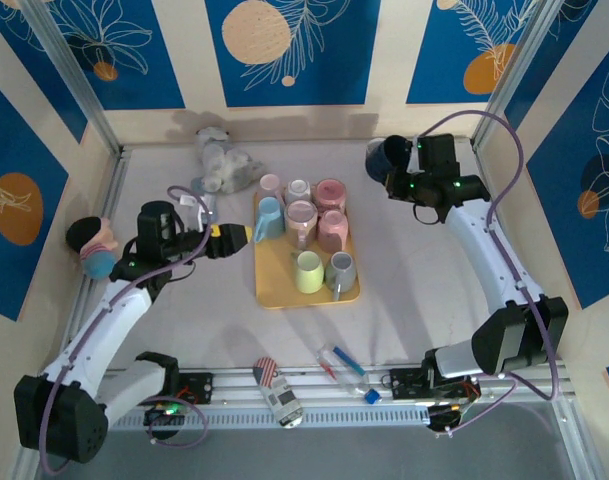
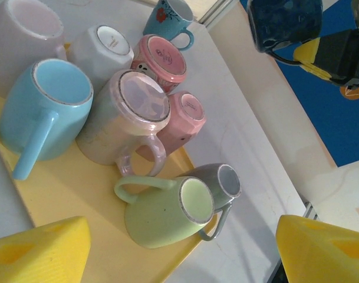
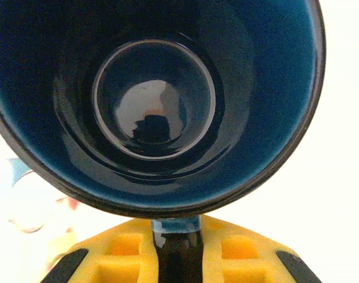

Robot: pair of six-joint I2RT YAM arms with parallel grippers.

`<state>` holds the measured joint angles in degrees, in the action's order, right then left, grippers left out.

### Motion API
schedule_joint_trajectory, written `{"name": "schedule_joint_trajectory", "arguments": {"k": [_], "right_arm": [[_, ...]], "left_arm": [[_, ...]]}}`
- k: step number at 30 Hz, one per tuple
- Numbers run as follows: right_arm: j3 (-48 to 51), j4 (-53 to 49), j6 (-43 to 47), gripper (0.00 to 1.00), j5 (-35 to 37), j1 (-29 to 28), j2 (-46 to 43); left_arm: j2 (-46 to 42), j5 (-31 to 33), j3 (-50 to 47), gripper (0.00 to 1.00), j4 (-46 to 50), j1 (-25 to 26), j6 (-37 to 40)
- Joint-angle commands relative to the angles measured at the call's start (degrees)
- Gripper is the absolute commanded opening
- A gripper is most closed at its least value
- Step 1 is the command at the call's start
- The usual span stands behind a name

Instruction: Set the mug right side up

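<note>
Fgd, near edge of desk (image 1: 184, 320): a striped can (image 1: 277, 392) on the front rail betw. the two arm bases, w/ pens (image 1: 340, 362) just to its R. Mid-desk: a yellow tray (image 1: 284, 292) crowded w/ mugs. A green mug (image 1: 309, 272) stands bottom-up at the near end, a grey mug (image 1: 341, 270) touching it. A light blue mug (image 1: 268, 218) stands bottom-up further back, and pink mugs (image 1: 331, 228) stand bottoms-up beside it. L pincer (image 1: 246, 236) hovers at the tray's L edge, yellow fingers (image 2: 38, 250) spread wide, holding nothing. Far R, beyond the tray: R pincer (image 3: 176, 250) is pressed tight on the handle of the dark blue mug (image 1: 387, 158). It is held clear of the desk, mouth turned toward the wrist cam, glossy inside on show. Rear L: a soft toy (image 1: 219, 168) by the back wall.
</note>
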<state>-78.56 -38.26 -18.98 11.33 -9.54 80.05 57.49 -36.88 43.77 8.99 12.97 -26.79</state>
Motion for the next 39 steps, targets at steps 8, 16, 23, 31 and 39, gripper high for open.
{"name": "schedule_joint_trajectory", "arguments": {"k": [8,16,23,31,39], "right_arm": [[7.23,11.9,14.1,0.0,1.9,7.23,-0.97],[7.3,14.58,13.62,0.0,5.83,11.43,4.56],[7.99,21.09,17.53,0.0,7.03,12.19,9.9],[4.1,24.95,18.92,0.0,5.02,13.32,18.24],[-6.61,22.41,18.56,0.0,6.75,12.75,29.41]], "left_arm": [[6.95,-2.88,1.22,0.82,-4.92,1.26,2.55],[11.54,-3.07,2.85,0.82,-6.8,2.4,3.01],[13.67,-3.4,4.01,0.82,-5.9,3.15,5.32],[14.26,-1.88,5.01,0.82,-3.06,3.56,7.71],[14.83,-1.09,5.43,0.82,-2.01,3.57,8.67]]}}
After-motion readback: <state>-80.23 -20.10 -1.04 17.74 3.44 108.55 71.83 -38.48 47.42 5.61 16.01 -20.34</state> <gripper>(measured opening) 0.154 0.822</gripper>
